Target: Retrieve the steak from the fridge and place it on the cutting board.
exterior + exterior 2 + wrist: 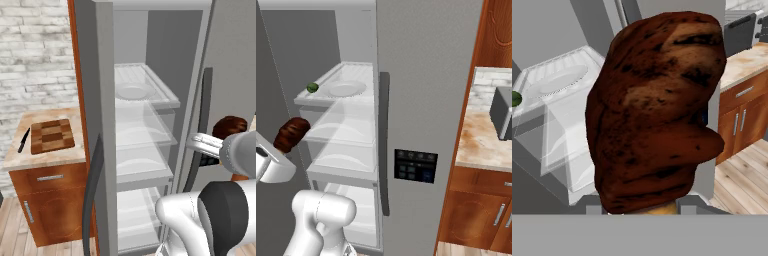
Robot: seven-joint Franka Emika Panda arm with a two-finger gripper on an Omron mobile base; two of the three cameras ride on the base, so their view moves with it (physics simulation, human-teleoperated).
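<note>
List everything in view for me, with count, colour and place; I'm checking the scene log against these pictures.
steak: one, dark reddish-brown, held at the hand, outside the fridge shelves.
fridge: one, grey, door open, clear shelves inside.
plate: one, white, top shelf of the fridge.
green ball: one, small, top shelf edge, beside the plate.
cutting board: one, checkered brown, on the counter left of the fridge.
knife: one, black, just left of the cutting board.
cabinets: wooden, reddish-brown, under the counters on both sides.
grey box: one, on the right counter; cut off, kind unclear.
hand: one, white, closed on the steak.
</note>
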